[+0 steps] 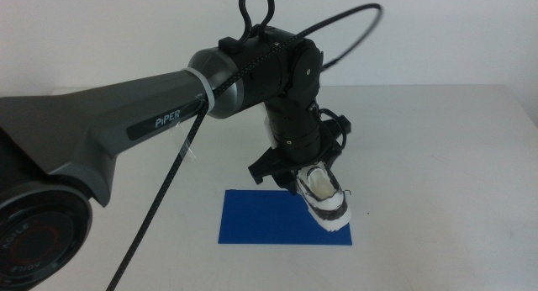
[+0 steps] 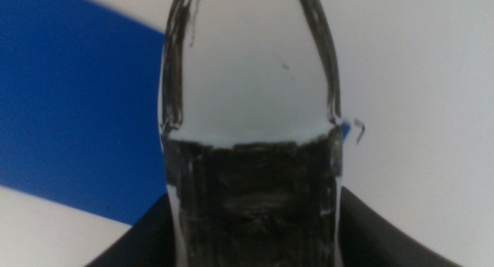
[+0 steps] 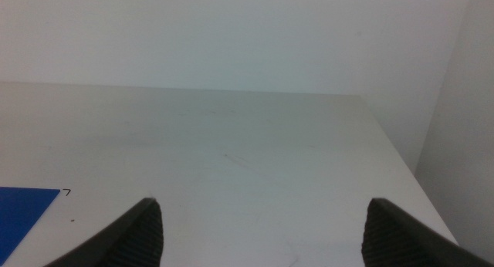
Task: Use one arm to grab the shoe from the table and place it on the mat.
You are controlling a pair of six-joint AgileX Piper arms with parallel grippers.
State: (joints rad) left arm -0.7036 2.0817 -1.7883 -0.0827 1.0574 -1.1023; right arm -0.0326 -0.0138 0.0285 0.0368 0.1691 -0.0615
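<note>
**Q:** Sneaker (image 1: pixel 324 198) status: where is it, and who is holding it?

**A:** I am holding it with my left end effector (image 1: pixel 296 175), my arm (image 1: pixel 168 106) reaching in from the left side of the worktop (image 1: pixel 454 182). My jaws are clamping the shoe's sides, closed down to its width, as my left wrist view is showing: the shoe is filling the space between them. In the middle view it is tilting, opening toward the camera, over the right end of the blue mat (image 1: pixel 269 215).

**Q:** Is it resting on the mat?

**A:** I am judging that its lower end is at or very near the mat's surface, but I cannot tell for certain whether it is touching. In my wrist view part of the shoe is lying over blue and part over white worktop, so it is sitting close to the mat's edge.

**Q:** What is your other arm doing?

**A:** My right end effector (image 3: pixel 262 224) is waiting off to the right side, jaws spread wide and holding nothing, facing bare worktop with only a corner of the mat in sight.

**Q:** How far along are you, then?

**A:** Grabbing is done and the carry is essentially done. What I am reckoning is left: settling the shoe flat on the mat, opening my jaws, and pulling away.
</note>
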